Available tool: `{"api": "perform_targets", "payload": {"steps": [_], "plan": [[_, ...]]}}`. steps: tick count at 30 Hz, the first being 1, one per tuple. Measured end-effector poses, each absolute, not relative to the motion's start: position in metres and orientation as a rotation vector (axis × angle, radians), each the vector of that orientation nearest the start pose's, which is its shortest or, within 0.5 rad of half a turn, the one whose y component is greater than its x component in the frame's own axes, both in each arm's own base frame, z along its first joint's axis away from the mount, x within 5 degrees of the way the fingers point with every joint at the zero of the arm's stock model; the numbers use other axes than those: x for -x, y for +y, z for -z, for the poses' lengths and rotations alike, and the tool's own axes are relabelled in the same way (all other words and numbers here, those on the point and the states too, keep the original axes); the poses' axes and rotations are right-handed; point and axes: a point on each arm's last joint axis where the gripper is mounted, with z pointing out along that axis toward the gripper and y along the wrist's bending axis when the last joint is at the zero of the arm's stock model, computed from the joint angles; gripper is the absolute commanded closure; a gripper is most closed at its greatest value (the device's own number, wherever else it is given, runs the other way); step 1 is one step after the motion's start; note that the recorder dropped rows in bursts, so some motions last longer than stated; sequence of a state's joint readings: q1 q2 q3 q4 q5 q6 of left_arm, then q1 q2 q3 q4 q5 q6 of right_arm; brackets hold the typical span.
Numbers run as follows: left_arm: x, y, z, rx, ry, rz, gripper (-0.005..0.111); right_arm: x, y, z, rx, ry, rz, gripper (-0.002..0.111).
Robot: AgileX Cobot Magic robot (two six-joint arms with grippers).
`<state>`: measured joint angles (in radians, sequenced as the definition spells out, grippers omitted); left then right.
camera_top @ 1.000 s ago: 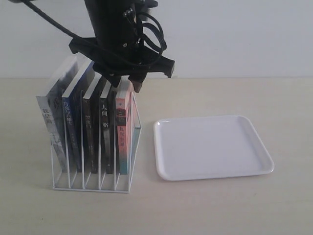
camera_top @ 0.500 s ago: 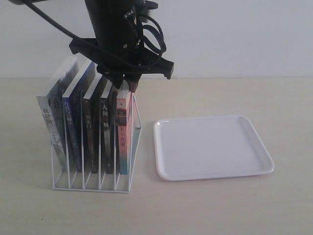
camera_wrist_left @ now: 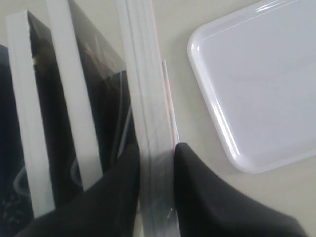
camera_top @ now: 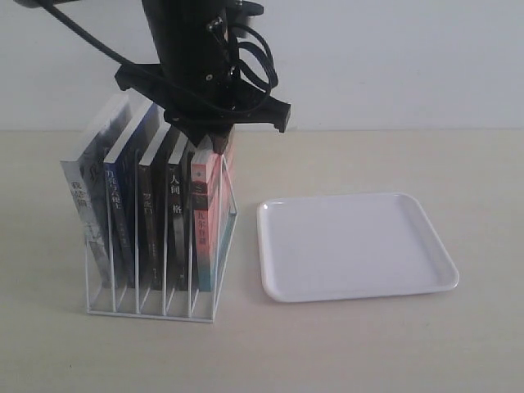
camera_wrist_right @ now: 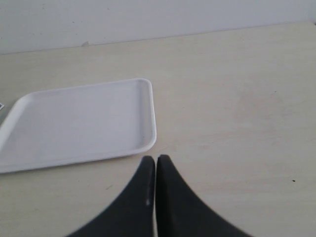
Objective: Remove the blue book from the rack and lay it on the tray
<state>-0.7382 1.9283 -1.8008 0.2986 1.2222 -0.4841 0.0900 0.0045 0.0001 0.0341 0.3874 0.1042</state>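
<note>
The blue book (camera_top: pixel 119 214) stands second from the left in the white wire rack (camera_top: pixel 149 312), its dark blue spine facing forward. My left gripper (camera_top: pixel 214 146) is over the rack's right end, away from the blue book. In the left wrist view this gripper (camera_wrist_left: pixel 157 153) is shut on the top page edge of the pink-and-teal book (camera_wrist_left: pixel 148 98), one black finger (camera_wrist_left: pixel 197 197) on each side. The white tray (camera_top: pixel 356 246) lies right of the rack with nothing on it. My right gripper (camera_wrist_right: pixel 156 160) is shut on nothing, held back from the tray (camera_wrist_right: pixel 74 123).
Two black-spined books (camera_top: pixel 160 217) stand between the blue book and the pink-and-teal book (camera_top: pixel 203 221). A grey-covered book (camera_top: pixel 84 209) leans at the rack's left end. The left arm's black body and cables (camera_top: pixel 196 57) hang over the rack. A pale wall runs behind the table.
The left gripper has sunk slightly onto the pink-and-teal book's top. That book now leans a little to the right, and the rack's base has shifted slightly left. The tray has not moved.
</note>
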Motion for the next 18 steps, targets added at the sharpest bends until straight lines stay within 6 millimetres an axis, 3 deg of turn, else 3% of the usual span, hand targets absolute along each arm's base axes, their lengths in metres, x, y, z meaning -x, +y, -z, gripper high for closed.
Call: {"api": "perform_targets", "payload": {"steps": [7,18], "plan": [[-0.323,-0.26,-0.307,-0.424,2.683,-0.089,0.095,-0.052,0.006,-0.178,-0.034,1.879,-0.167,0.108],[-0.312,-0.25,-0.354,-0.412,2.59,0.003,0.097,-0.052,0.006,-0.178,-0.034,1.879,-0.167,0.108]]}}
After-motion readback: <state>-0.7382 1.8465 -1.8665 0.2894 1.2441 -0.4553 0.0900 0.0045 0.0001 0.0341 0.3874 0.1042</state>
